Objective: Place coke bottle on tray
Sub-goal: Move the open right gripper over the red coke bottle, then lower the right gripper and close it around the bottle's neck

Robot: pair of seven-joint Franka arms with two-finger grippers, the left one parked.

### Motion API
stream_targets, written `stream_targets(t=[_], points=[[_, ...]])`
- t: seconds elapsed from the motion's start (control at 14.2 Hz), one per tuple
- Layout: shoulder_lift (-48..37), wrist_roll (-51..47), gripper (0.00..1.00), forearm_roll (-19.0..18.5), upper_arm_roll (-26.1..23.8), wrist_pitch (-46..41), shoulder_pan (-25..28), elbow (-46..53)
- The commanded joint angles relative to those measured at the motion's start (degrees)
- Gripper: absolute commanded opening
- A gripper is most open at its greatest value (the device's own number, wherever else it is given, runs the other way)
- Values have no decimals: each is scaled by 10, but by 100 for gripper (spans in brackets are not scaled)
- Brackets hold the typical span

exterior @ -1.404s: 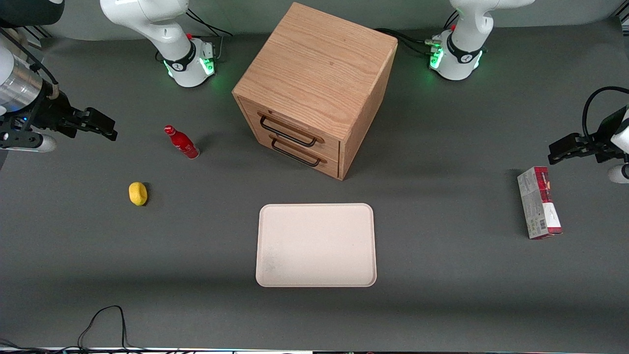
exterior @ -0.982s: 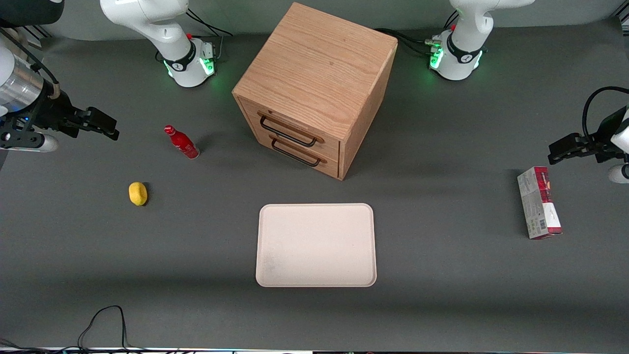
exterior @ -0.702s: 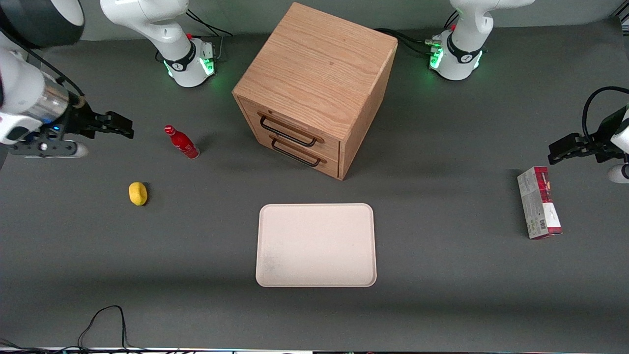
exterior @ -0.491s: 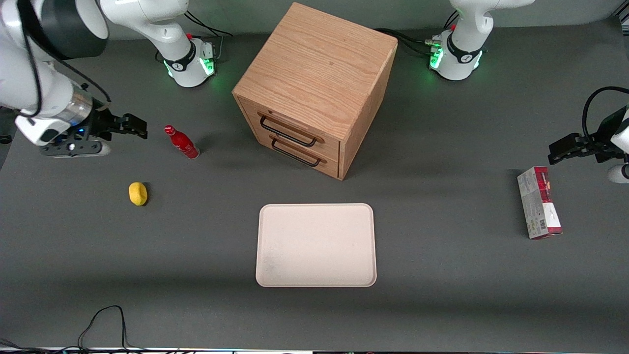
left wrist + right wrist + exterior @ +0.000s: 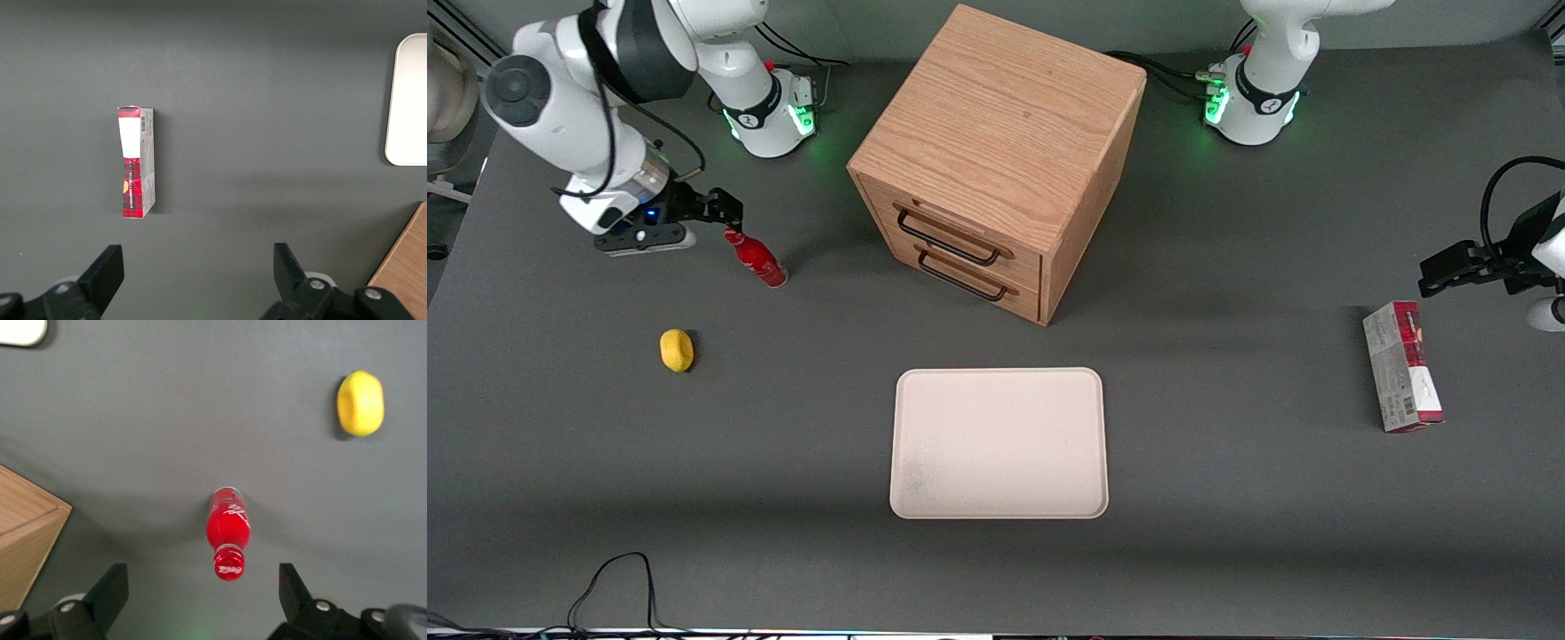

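Observation:
The coke bottle (image 5: 754, 258), slim and red with a red cap, stands upright on the grey table, between the wooden cabinet and the working arm's end. My gripper (image 5: 723, 211) hangs open just above its cap, holding nothing. In the right wrist view the coke bottle (image 5: 229, 532) is seen from above, its cap close to the gap between the wide-apart fingers of the gripper (image 5: 202, 587). The cream-pink tray (image 5: 999, 443) lies flat and bare, nearer the front camera than the cabinet. A corner of the tray (image 5: 20, 330) shows in the right wrist view.
A wooden two-drawer cabinet (image 5: 996, 151) stands mid-table beside the bottle; its edge (image 5: 27, 540) shows in the wrist view. A yellow lump (image 5: 677, 349) lies nearer the camera than the bottle. A red-and-white carton (image 5: 1402, 364) lies toward the parked arm's end.
My gripper has travelled from the working arm's edge of the table toward the cabinet and now hangs over the bottle's cap. Bottle, tray and lump have not moved.

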State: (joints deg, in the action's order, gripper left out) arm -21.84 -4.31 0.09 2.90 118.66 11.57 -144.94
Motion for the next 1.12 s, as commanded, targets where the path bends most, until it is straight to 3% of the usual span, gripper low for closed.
stream_targets(t=[0.0, 0.49, 1.05], points=[[-29, 18, 100, 9, 5, 76, 9, -77], [0, 50, 100, -8, 5, 217, 5, -157], [16, 55, 97, -35, 15, 218, 2, -164]])
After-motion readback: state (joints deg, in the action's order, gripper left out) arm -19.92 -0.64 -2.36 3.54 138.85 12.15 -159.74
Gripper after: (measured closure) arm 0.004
